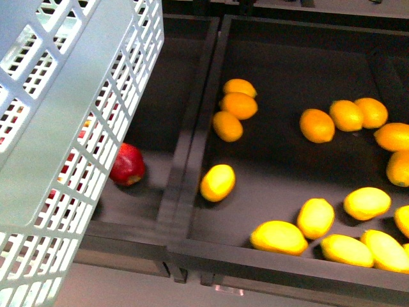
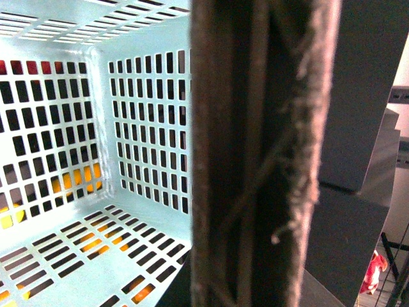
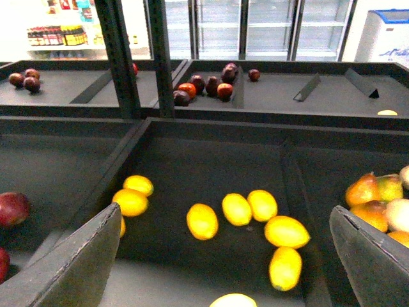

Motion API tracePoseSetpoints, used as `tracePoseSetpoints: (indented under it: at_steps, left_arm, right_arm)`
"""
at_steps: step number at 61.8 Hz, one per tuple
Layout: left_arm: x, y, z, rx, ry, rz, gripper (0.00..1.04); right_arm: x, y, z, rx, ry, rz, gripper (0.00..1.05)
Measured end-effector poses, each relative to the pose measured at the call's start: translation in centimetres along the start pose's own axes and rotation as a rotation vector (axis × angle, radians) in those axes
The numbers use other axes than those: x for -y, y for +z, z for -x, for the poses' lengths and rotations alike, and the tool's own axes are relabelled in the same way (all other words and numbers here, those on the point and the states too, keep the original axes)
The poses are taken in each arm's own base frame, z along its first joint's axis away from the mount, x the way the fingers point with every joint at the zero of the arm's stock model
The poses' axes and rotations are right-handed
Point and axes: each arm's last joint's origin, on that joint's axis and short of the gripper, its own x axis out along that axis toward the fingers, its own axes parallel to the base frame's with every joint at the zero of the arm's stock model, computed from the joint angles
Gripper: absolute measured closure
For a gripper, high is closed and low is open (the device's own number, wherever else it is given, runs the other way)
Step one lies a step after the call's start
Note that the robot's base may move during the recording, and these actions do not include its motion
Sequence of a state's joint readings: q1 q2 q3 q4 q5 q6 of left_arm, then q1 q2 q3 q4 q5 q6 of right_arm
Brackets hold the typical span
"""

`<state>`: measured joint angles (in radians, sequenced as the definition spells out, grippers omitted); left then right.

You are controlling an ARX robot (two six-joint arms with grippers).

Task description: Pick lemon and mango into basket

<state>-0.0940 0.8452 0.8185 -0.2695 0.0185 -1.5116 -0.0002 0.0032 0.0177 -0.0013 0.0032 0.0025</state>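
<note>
Filling the left side of the front view, close to the lens and tilted: the basket (image 1: 77, 128), pale teal and slotted. Inside it, from the left wrist view, only bare slotted floor and walls in the part seen, with orange and yellow glimpsed through the slots from outside. Straight down the middle of that view, very near, the brownish handle (image 2: 262, 153), frayed. Just beside it, a dark grey slab, seemingly one finger of the left claw (image 2: 364, 96). The claw is clamped on the handle.

Lower left of the front view, in the left tray (image 1: 160, 77): one red apple (image 1: 128, 164), partly behind the basket wall.

In the right tray (image 1: 287, 64), one kind, lemons:
- Upper half: deeper orange, egg-shaped. A lemon (image 1: 227, 126) in a touching cluster of three at upper left, with more toward the right edge.
- Lower half: paler yellow and longer. A lemon (image 1: 218, 182) alone near the left wall, with others along the front rim.

Only lemons in this tray, outside the basket.

In the right wrist view, the right claw (image 3: 227, 211) spread wide, gripping nothing, its dark fingers (image 3: 70, 268) at the lower corners, over the yellow fruit. Right of a low divider (image 3: 291, 173), orange-and-green fruit (image 3: 374, 188). In the back trays (image 3: 307, 96), dark red fruit (image 3: 204, 85).
</note>
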Motion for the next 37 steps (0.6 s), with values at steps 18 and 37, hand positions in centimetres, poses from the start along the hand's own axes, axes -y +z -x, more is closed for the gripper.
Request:
tracePoseSetpoints:
  at_steps: [18, 37]
  left_arm:
    - [0.00, 0.01, 0.02, 0.002, 0.000, -0.002, 1.00]
    - [0.07, 0.00, 0.05, -0.003, -0.003, 0.000, 1.00]
  right_arm:
    - [-0.01, -0.02, -0.01, -0.002, 0.004, 0.000, 0.09]
    - [-0.01, 0.00, 0.00, 0.000, 0.003, 0.000, 0.09]
